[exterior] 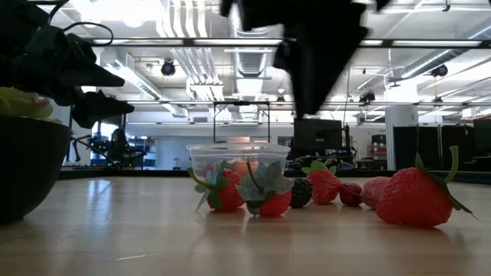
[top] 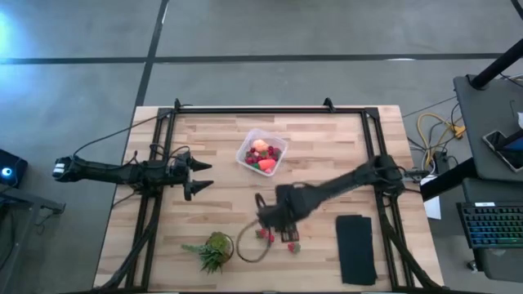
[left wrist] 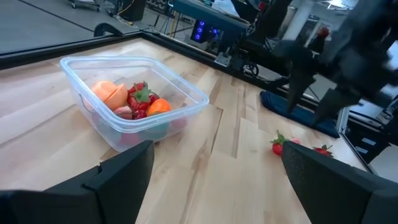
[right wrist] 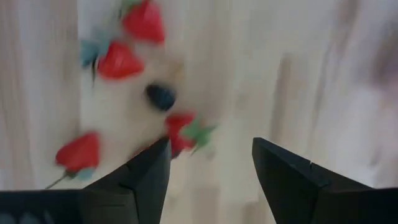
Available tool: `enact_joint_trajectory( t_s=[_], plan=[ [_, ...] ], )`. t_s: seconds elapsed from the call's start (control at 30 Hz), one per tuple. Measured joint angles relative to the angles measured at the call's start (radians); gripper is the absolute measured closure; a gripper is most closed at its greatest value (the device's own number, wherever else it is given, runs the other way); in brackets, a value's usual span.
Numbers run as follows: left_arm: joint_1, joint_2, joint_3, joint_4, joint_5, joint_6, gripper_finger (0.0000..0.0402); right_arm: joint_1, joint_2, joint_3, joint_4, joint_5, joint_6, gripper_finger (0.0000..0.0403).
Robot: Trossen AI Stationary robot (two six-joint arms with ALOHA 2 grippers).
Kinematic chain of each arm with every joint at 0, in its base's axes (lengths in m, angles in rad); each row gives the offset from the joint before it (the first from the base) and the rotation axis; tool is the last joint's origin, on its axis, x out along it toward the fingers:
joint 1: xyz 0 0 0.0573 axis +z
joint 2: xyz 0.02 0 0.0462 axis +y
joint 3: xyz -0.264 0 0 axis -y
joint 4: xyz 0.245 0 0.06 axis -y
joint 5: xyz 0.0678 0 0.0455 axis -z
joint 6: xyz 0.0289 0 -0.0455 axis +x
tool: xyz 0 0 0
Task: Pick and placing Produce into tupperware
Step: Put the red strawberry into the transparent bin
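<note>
The clear tupperware [top: 262, 153] stands at mid-table and holds a pink-orange round fruit [left wrist: 107, 93], an orange carrot-like piece [left wrist: 159, 106] and some strawberries. More strawberries [top: 266, 235] and a dark berry [right wrist: 160, 96] lie loose on the wood nearer the near edge; the low view shows them [exterior: 413, 198] in front of the tub [exterior: 238, 157]. My right gripper [right wrist: 210, 149] hovers open above these loose pieces [top: 274, 229], touching none. My left gripper [top: 208, 175] waits open to the left of the tub, pointing toward it [left wrist: 216, 149].
A spiky green-brown plant [top: 214, 250] lies near the table's near edge, left of the loose strawberries. A flat black pad [top: 356, 248] lies to the right. A dark metal frame [top: 245, 111] borders the table.
</note>
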Motion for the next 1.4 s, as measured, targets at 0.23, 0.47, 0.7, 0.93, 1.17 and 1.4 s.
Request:
enact_joint_trajectory(
  t_s=[0.23, 0.47, 0.7, 0.93, 1.17, 1.4],
  plan=[
    [0.0, -0.001, 0.0, 0.0, 0.0, 0.0, 0.0063, 0.156, -0.096, -0.189, 0.093, 0.003, 0.346, 0.0184],
    [0.0, -0.001, 0.0, 0.0, 0.0, 0.0, 0.0063, 0.31, -0.171, -0.332, 0.268, 0.053, 0.581, 0.0184],
    [0.0, 0.0, 0.0, 0.0, 0.0, 0.0, 0.0063, 0.349, -0.094, -0.366, 0.361, 0.031, 0.623, 0.0183],
    [0.0, 0.0, 0.0, 0.0, 0.0, 0.0, 0.0063, 0.348, -0.06, -0.372, 0.387, 0.081, 0.625, 0.0183],
    [0.0, -0.001, 0.0, 0.0, 0.0, 0.0, 0.0063, 0.333, -0.056, -0.409, 0.47, 0.087, 0.626, 0.0183],
    [0.0, -0.001, 0.0, 0.0, 0.0, 0.0, 0.0063, 0.315, -0.05, -0.415, 0.486, 0.125, 0.622, 0.0183]
  ],
)
